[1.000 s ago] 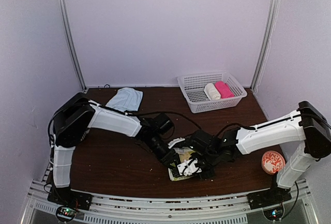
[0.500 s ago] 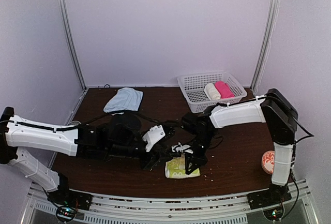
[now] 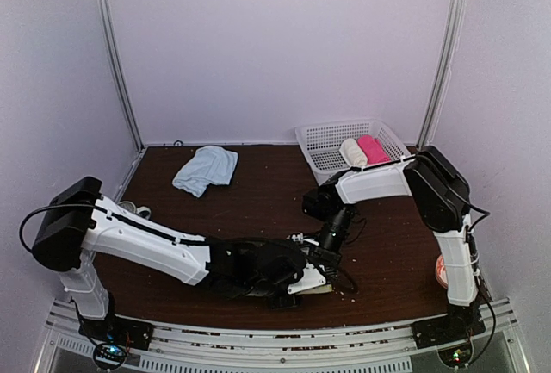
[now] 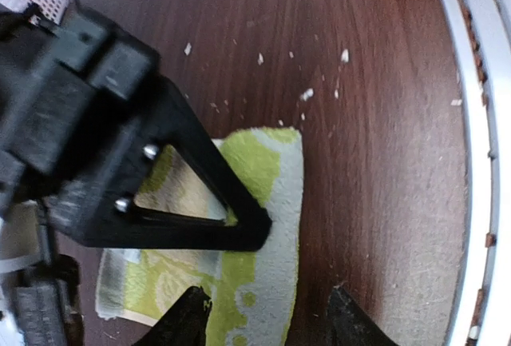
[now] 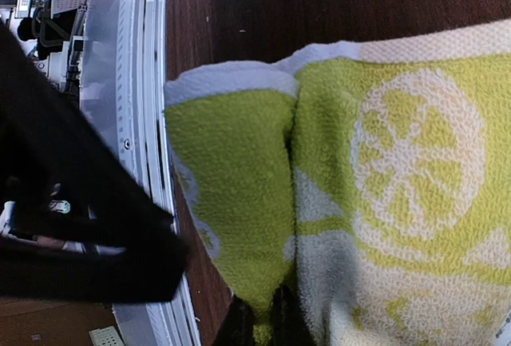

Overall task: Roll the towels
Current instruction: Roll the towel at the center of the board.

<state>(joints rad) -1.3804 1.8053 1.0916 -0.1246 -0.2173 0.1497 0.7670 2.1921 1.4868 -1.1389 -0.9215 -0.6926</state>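
- Green towel (image 4: 275, 170) lies lower centre of the top view, near the front edge of the surface (image 4: 375, 122). It's folded over at the near edge, a roll just started.
- Right pincer (image 5: 261, 322) is clamped on a fold at the towel's edge.
- Left pincer (image 4: 271, 314) has spread wider over the last second and now straddles the towel's side, fingers apart.
- Left arm swung in low from the left, so I'd guess a roll is being set up.
- Blue towel (image 3: 205, 169) sits upper left, crumpled.
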